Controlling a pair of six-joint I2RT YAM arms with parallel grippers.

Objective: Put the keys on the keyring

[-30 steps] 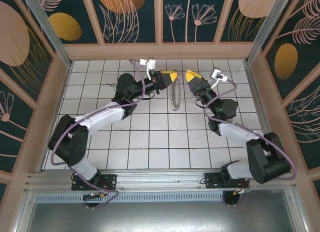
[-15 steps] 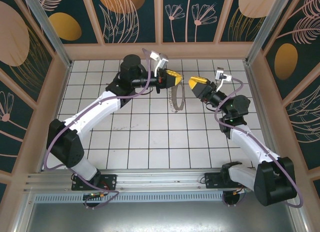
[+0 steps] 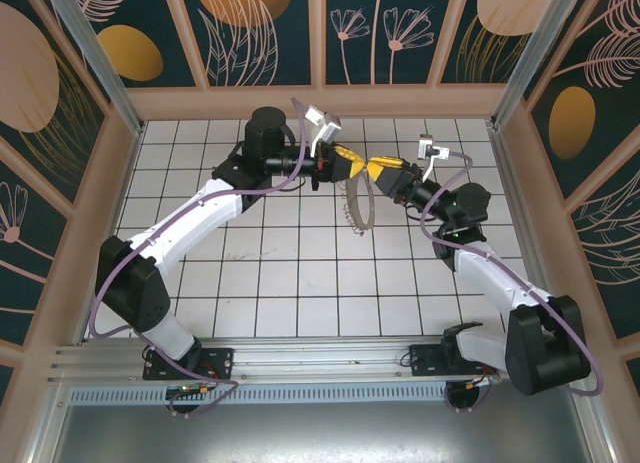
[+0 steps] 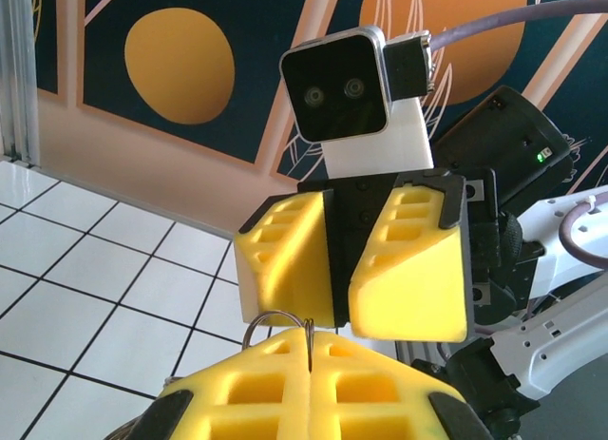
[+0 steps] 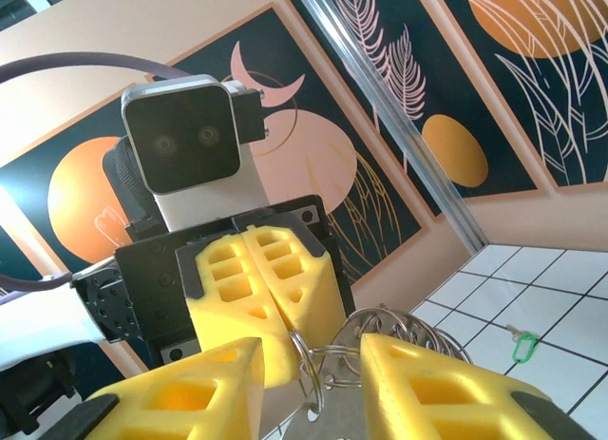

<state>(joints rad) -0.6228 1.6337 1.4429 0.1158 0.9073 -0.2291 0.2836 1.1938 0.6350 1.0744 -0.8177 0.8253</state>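
My left gripper (image 3: 347, 164) is shut on the keyring (image 3: 348, 205), which hangs below it above the tiles as a tan loop fringed with silvery pieces. In the left wrist view a thin wire loop of the keyring (image 4: 271, 318) sticks out between the closed yellow fingers (image 4: 242, 392). My right gripper (image 3: 378, 168) meets it tip to tip. Its fingers (image 5: 185, 392) stand apart on either side of a wire ring (image 5: 306, 359) and a flat silvery piece (image 5: 347, 423); I cannot make out any contact. A key (image 5: 522, 345) with a green head lies on the tiles, far from both grippers.
Tan walls (image 3: 320, 101) with dark flower panels enclose the white tiled floor (image 3: 300, 273) on three sides. An aluminium rail (image 3: 320, 358) runs along the near edge by the arm bases. Both arms reach to the far middle.
The right gripper has swung left until it meets the left gripper's tip, and its fingers have drawn closer together. The left gripper has kept hold of the hanging keyring and shifted slightly right.
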